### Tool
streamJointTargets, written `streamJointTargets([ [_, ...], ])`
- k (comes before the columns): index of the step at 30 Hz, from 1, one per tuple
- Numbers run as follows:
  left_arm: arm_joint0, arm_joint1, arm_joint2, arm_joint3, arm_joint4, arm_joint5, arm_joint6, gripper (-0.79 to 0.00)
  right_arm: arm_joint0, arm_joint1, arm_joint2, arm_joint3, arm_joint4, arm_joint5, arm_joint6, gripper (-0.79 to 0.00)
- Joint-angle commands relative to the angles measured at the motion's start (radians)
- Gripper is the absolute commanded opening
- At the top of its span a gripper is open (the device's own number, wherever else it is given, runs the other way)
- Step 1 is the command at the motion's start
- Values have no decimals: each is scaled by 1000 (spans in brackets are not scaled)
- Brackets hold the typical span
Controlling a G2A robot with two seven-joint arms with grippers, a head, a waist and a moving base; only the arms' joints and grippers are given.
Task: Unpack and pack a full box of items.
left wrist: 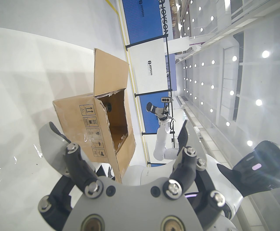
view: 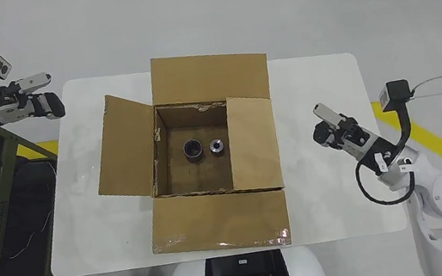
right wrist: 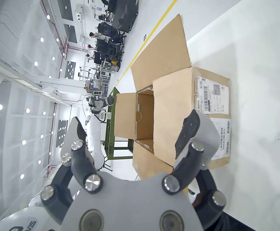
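Box [view: 209,74] sits mid-table [view: 335,198], three flaps folded out, but the right one lies in over part of the opening. Dark part [view: 193,149] and pale part [view: 217,146] lie side by side on box floor. Left gripper [view: 46,91] off far-left corner, right gripper [view: 320,122] right of box. Both wide, empty, probably parked clear of opening.

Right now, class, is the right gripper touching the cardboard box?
Apart. The top view shows a strip of bare table between the right gripper and the cardboard box.
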Motion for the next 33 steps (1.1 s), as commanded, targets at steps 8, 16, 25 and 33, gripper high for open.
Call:
streamJointTargets([
  [8, 0, 0, 0, 0, 0, 0, 0, 0, 0, 0, 0, 0, 0, 0, 0, 0],
  [16, 63, -19, 61, -7, -36, -68, 102, 0, 0, 0, 0, 0, 0, 0, 0, 0],
  [25, 46, -59, 190, 15, -116, -121, 121, 0, 0, 0, 0, 0, 0, 0, 0, 0],
  [33, -21, -92, 275, 59, -199, -104, 100, 0, 0, 0, 0, 0, 0, 0, 0, 0],
])
